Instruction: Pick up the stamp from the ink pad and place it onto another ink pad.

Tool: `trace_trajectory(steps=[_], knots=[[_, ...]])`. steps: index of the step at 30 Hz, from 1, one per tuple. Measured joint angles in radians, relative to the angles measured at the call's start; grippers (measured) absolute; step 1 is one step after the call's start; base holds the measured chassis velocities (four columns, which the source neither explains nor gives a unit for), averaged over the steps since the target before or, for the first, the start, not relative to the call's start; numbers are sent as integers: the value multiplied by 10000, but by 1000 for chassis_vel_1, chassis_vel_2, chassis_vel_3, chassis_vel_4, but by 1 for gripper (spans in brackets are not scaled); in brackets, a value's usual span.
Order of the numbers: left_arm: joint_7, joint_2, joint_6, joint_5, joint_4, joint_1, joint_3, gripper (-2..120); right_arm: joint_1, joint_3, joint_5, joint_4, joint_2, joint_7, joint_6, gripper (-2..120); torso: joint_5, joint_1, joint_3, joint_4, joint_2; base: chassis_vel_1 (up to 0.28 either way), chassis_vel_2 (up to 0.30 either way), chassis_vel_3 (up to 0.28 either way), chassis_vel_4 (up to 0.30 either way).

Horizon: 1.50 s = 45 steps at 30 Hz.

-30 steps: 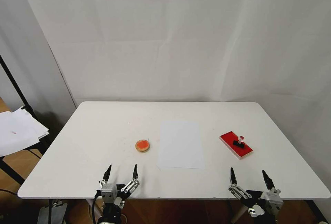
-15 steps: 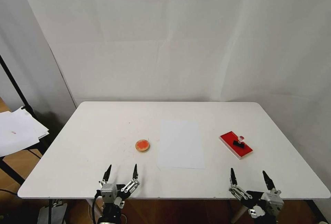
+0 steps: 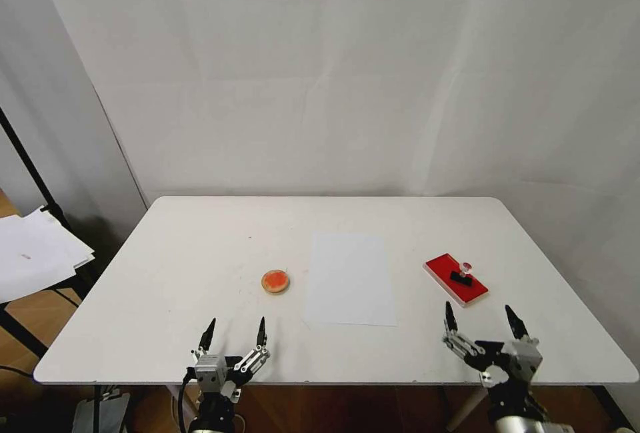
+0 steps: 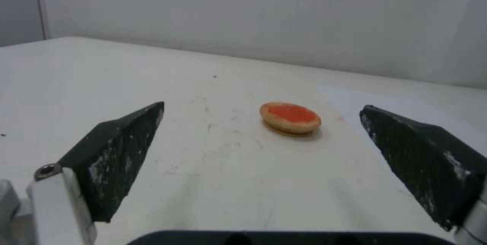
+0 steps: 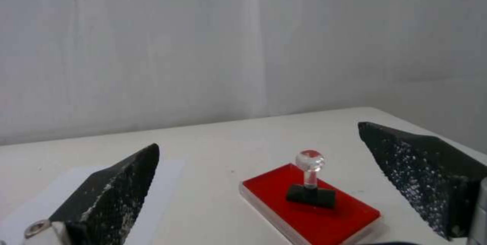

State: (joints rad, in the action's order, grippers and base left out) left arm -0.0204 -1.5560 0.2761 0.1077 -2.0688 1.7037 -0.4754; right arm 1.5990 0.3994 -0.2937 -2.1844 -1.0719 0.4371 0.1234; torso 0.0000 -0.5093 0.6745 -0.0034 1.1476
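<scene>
The right gripper (image 3: pixel 480 318), jaws wide and empty, faced the stamp (image 3: pixel 463 274) on the pad (image 3: pixel 445 270), likely lining up a grasp; the left gripper (image 3: pixel 235 332) waited open.

Even, soft overhead light bathes the white table (image 3: pixel 200 246); faint shadows pool under objects. Both wrist views look slightly soft, near fingertips (image 4: pixel 121 150) blurred.

Both grippers share one build: the left gripper (image 3: pixel 234 330) and right gripper (image 3: pixel 481 316) each carry two black, pointed, wedge-shaped fingers (image 4: pixel 119 150) flecked with white scuffs, fixed on silver-white metal mounts with a round screw (image 4: pixel 47 170) at the base. A black cable (image 3: pixel 183 400) loops beside the left wrist.
</scene>
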Motion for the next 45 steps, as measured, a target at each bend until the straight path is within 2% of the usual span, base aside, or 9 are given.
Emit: trace_trajectory(steps=[11,19,31,36,39,40,43,44,45], knots=[[0,-1,0,0,0,0,-1,102,-2269,-587,-1036,2616,296,-168,189,100,0,0,1,-3,0,0,0,0,0],[-1,0,0,0,0,0,0,102,-3307,-727,-1593,3410,452,-182,112,100,-1,0,0,-1,-1,0,0,0,0],[0,-1,0,0,0,1,0,102,-3393,-817,-1615,3701,344,-169,117,99,0,1,-1,-3,0,0,0,0,0],[0,-1,0,0,-1,0,0,102,-3346,-781,-1572,3724,343,-129,120,87,-1,1,-1,-3,0,0,0,0,0],[-1,-1,0,0,0,0,0,102,-3326,-781,-1534,3731,298,11,117,70,-1,1,-1,-3,0,0,0,0,0],[-1,-1,0,0,0,0,0,102,-3326,-781,-1534,3731,298,11,117,70,-1,1,-1,-3,0,0,0,0,0],[0,-1,0,0,0,0,0,102,-3299,-783,-1526,3730,278,54,104,57,-1,1,-1,-2,0,0,0,0,0],[0,-1,0,0,0,0,0,102,-3299,-783,-1526,3730,278,54,104,57,-1,1,-1,-2,0,0,0,0,0],[0,-1,0,0,0,0,0,102,-3292,-783,-1524,3727,275,71,98,51,-1,1,-1,-2,0,0,0,0,0]])
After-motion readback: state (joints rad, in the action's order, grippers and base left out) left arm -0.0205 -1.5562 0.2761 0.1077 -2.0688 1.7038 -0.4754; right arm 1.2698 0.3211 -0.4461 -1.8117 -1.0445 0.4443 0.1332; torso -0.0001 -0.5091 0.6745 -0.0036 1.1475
